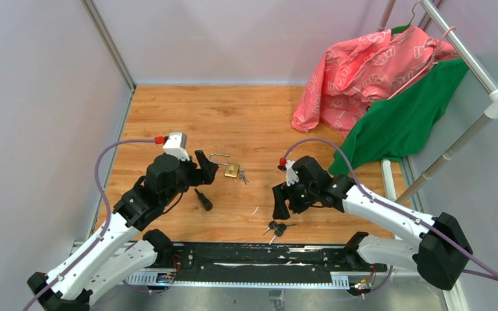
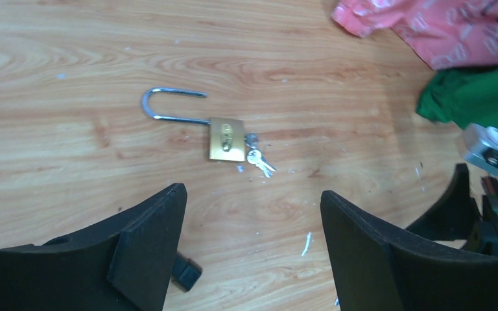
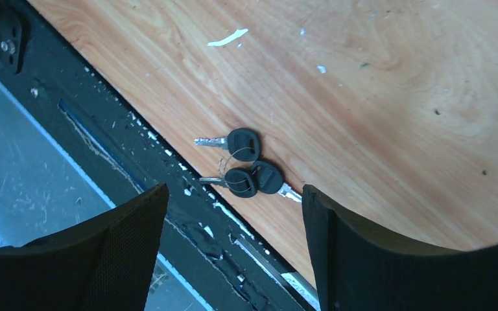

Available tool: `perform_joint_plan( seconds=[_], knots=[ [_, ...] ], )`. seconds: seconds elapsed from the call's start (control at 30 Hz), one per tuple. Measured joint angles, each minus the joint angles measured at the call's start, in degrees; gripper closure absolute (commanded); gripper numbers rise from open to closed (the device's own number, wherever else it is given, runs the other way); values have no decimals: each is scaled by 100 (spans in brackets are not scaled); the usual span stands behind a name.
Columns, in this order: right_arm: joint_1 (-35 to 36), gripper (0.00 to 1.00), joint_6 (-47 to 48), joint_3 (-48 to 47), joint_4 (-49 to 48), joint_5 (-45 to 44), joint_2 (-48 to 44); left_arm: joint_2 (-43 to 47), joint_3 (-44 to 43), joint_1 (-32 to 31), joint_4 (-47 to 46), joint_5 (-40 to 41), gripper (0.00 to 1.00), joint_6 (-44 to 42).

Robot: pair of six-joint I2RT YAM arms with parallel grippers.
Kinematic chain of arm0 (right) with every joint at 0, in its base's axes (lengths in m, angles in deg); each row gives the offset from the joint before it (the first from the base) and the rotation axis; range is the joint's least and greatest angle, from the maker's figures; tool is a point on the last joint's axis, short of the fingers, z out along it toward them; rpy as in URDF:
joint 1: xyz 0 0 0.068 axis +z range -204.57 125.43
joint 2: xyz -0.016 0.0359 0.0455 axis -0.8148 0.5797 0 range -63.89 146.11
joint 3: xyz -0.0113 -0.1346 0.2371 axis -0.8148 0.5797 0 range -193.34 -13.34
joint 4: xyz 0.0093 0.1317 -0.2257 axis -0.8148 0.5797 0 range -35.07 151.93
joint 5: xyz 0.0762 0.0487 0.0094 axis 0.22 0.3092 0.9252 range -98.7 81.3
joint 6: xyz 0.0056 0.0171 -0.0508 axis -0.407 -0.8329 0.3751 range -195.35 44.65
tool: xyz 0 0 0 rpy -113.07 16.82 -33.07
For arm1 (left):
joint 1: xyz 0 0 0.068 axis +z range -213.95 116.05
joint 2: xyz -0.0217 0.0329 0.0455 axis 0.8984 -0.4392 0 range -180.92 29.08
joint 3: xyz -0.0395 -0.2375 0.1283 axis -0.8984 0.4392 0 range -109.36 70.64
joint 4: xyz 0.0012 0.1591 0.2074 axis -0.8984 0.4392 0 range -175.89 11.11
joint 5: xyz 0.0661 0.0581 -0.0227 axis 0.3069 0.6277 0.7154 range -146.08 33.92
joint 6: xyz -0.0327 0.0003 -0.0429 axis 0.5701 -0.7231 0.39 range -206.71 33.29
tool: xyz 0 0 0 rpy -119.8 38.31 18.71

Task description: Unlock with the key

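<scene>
Centrally, a brass padlock (image 2: 226, 139) lies with small silver keys (image 2: 257, 157) touching it; left gripper (image 2: 253, 194) and right gripper (image 3: 235, 189) have jaws spread, black-headed keys (image 3: 249, 165) mid-frame under the right.

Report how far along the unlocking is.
Not done, it seems, though the padlock lies with its shackle free at one end and small silver keys at its body. In hand: nothing. The left gripper and right gripper are open and empty, and the black-headed keys lie untouched near the right one. Left: taking up the black-headed keys with the right gripper and using them.
</scene>
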Motion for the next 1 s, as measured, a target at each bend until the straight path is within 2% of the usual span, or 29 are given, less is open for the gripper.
perform_joint_plan(
  seconds=[0.13, 0.33, 0.53, 1.0],
  knots=[
    [114, 25, -33, 37, 4, 275, 22, -179, -2, -299, -267, -219, 21, -221],
    [420, 32, -44, 37, 28, 348, 256, -289, 0, -380, -476, -433, 21, -367],
    [610, 35, 50, -133, 170, 31, 881, -289, 7, -450, -608, -708, 21, -474],
    [1204, 54, 378, -813, 262, -487, 2138, -205, 201, -476, -693, -787, 21, -568]
  ],
)
